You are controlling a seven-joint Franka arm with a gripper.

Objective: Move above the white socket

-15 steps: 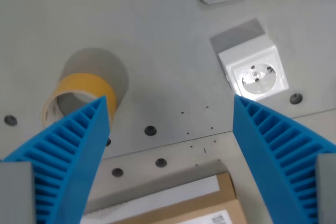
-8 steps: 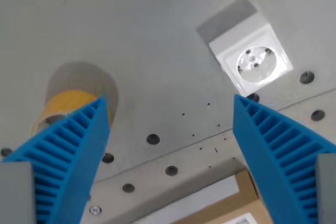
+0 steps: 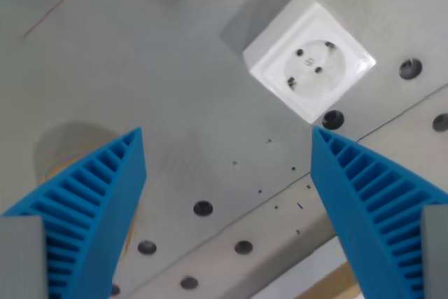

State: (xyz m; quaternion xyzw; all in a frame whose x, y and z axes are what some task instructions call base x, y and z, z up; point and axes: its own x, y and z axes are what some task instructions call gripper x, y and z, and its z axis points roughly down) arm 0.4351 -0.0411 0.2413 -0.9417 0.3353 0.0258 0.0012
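Wrist view. No brand, label or readable writing on anything in frame.

White socket [image 3: 309, 70] sits in the upper right of the frame, rotated so its square housing shows as a diamond. Round recess faces the camera, with two pin holes and a centre screw visible. A grey shadow lies off its upper-left side.

Jaws [image 3: 227, 208] stand wide open and hold nothing: one blue ribbed finger [image 3: 87, 222] fills the lower left, the other the lower right. The socket lies above the gap in the frame and toward the right-hand finger, apart from both. Its lower corner comes near that finger's tip without touching.

Grey desk [image 3: 154, 82] is bare across the upper left and centre, apart from a thin red line [image 3: 43, 17] at the upper left and the corner of a grey object at the top edge, left of centre. A seam runs diagonally from the right edge down toward the lower centre. Round mounting holes [image 3: 203, 209] sit along both sides of it. One hole [image 3: 333, 119] is just beside the socket's lower corner; another is to the socket's right.

A yellowish roll [image 3: 52, 166] is partly hidden behind the left finger, too blurred to identify. A brown corner [image 3: 341, 286] shows at the bottom edge.
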